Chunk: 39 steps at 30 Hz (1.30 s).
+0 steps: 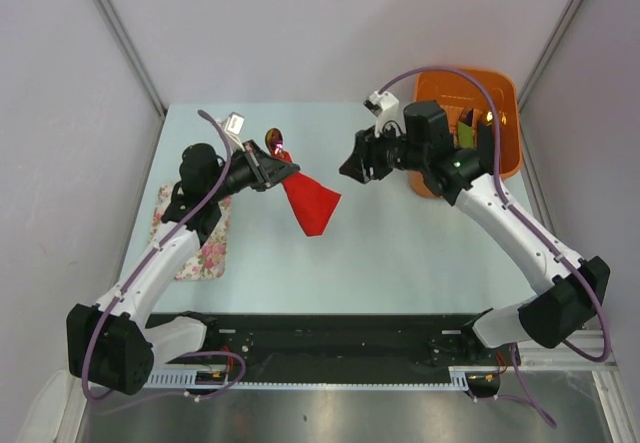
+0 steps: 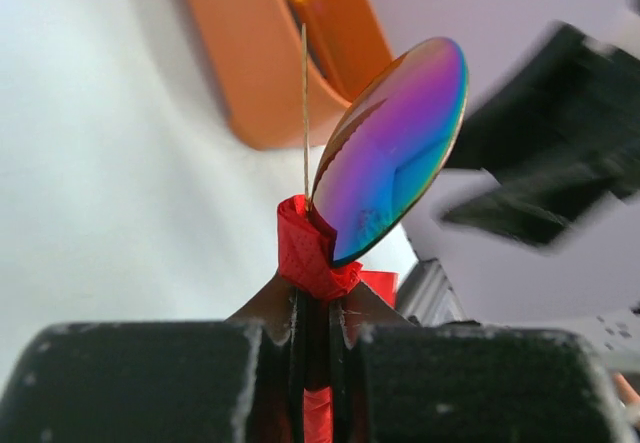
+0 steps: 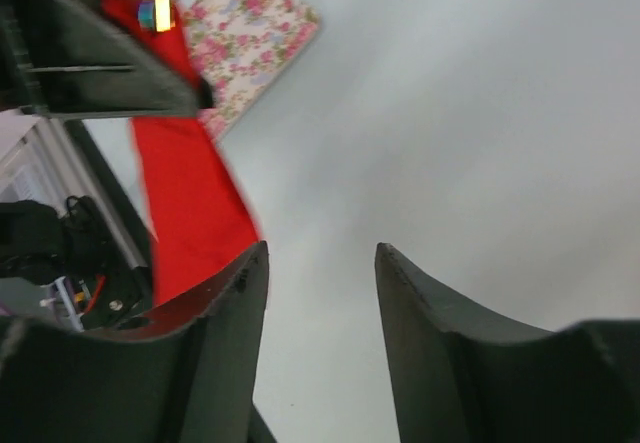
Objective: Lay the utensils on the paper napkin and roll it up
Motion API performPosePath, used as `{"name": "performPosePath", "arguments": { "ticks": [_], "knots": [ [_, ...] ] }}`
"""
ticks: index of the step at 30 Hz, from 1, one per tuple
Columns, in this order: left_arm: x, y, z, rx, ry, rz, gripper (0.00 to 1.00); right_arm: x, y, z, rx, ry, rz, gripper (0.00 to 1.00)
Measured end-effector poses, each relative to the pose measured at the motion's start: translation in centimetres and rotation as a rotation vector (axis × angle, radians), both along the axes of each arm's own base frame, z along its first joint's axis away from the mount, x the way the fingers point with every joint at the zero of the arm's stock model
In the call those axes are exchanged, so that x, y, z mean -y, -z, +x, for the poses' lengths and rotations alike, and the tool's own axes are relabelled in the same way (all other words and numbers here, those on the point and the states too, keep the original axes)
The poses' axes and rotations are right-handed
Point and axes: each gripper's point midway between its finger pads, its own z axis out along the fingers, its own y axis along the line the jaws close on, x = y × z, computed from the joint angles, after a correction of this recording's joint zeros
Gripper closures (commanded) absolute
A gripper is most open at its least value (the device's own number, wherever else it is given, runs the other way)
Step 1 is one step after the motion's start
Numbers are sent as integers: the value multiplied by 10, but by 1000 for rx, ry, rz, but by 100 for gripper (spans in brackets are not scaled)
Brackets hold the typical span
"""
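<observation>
My left gripper [image 1: 283, 170] is shut on the red paper napkin [image 1: 311, 203], which is wrapped round the utensils and hangs loose below the fingers above the table. In the left wrist view the napkin [image 2: 308, 253] is pinched between the fingers, and a shiny purple spoon bowl [image 2: 395, 148] and a thin gold tine [image 2: 305, 113] stick out of it. The spoon bowl [image 1: 274, 143] also shows from above. My right gripper [image 1: 350, 170] is open and empty, a short way right of the napkin. In the right wrist view the napkin [image 3: 190, 198] hangs left of the fingertips [image 3: 248, 263].
An orange tray [image 1: 505, 113] at the back right holds green and black oblong items [image 1: 472, 128]. A white floral cloth [image 1: 205, 238] lies on the table under my left arm; it shows in the right wrist view [image 3: 250, 23] too.
</observation>
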Motion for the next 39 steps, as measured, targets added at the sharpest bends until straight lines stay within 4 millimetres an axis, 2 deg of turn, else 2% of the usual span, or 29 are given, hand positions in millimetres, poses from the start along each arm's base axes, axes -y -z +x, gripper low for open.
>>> {"name": "performPosePath", "arguments": {
  "ticks": [6,9,12,18,24,27,33,39],
  "knots": [
    [-8,18,9,-55,-64,49,100,-50,-10,-53,12,-162,25,42],
    [-10,19,10,-65,-82,56,100,-64,-10,-70,6,-211,30,43],
    [-11,19,12,-70,-95,58,100,-73,-6,-72,-5,-223,33,43],
    [-8,15,10,-70,-78,36,100,-91,18,-74,-44,-245,9,41],
    [0,-9,0,-21,-16,-33,100,-91,33,-75,-106,-272,30,27],
    [3,-21,-5,14,16,-58,100,-89,36,-75,-129,-289,54,26],
    [8,-34,-19,59,88,-99,100,-89,35,-79,-158,-337,101,34],
    [13,-40,-29,73,150,-142,100,-93,23,-90,-193,-422,186,45]
  ]
}}
